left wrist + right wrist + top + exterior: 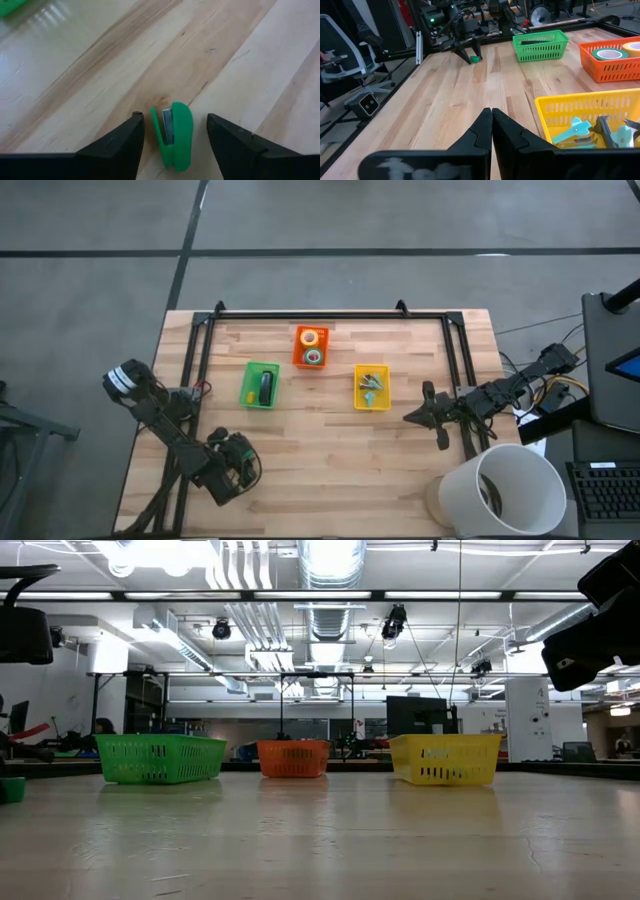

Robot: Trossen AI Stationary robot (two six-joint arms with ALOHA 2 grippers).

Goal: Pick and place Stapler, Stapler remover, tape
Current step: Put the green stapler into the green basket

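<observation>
1. Left gripper [172, 132] is low over the table [330, 450] at its near left corner, jaws spread wide.
2. Between those open fingers lies a small green stapler [175, 135], resting on the wood. Neither finger touches it.
3. That stapler is bright green and rounded, with a silver metal strip showing along one side. From the right wrist view it is a tiny green speck [475, 59] under the left gripper.
4. Right gripper [491, 117] hovers over the right side of the table, jaws pressed together, holding nothing.
5. Green basket [261, 385] sits left of centre with a black stapler [265, 387] lying in it: a dark oblong bar.
6. Orange basket [311, 347] stands farthest back, between the other two. It carries the tape [310, 337]: a yellow roll and a green one, each with a pale centre.
7. Yellow basket [372, 389] sits right of centre, holding teal and dark claw-like staple removers [575, 131] piled together.
8. White bucket [505, 490] stands at the near right corner.
</observation>
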